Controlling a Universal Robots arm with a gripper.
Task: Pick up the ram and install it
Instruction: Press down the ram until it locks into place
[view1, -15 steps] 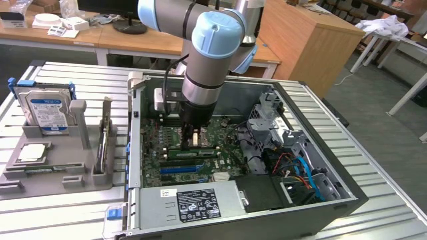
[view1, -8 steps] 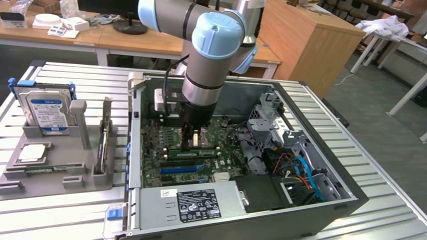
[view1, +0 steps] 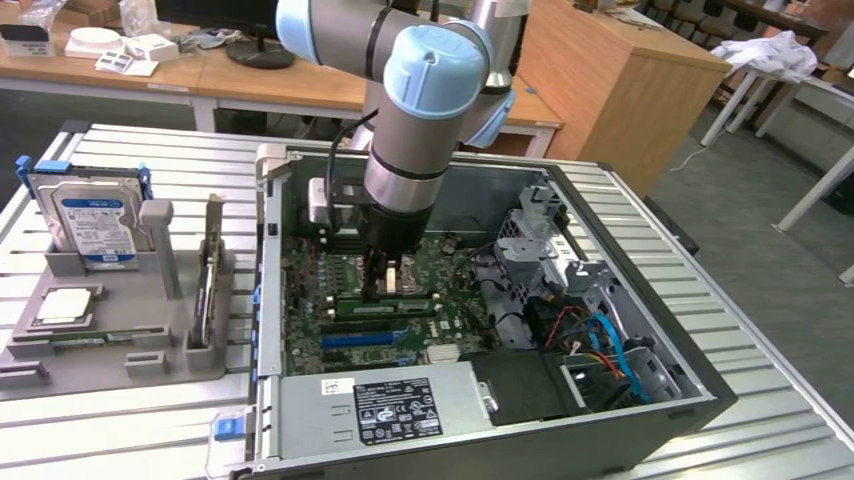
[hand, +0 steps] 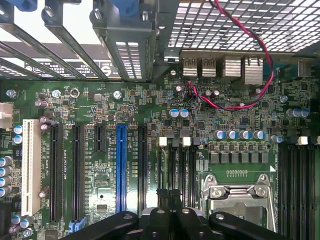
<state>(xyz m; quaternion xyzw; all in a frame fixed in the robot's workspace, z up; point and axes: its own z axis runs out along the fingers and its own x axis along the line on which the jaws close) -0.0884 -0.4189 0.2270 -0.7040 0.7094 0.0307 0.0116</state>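
I judge the task far along. The gripper (view1: 380, 283) is down inside the open computer case (view1: 694, 395), over the motherboard (view1: 340, 325). Its jaws are together. The ram (view1: 400, 308) shows in the exterior view as a long green stick on edge right under the fingertips, in line with the memory slots. I cannot tell whether the jaws pinch its top edge or just bear on it, nor whether it is fully seated with the latches home. So pickup and carry look done; the seating is what I cannot confirm.

The exterior view gives me the arm's stance and the surroundings: the grey parts fixture (view1: 120, 345) towards that view's left, with the hard drive (view1: 91, 222) standing in it, well apart from the case.

The wrist view gives me the board itself: the closed gripper (hand: 170, 194) sits over the memory slots (hand: 176, 162) with their white clips, between the blue expansion slot (hand: 121, 170) and the CPU socket (hand: 240, 197).
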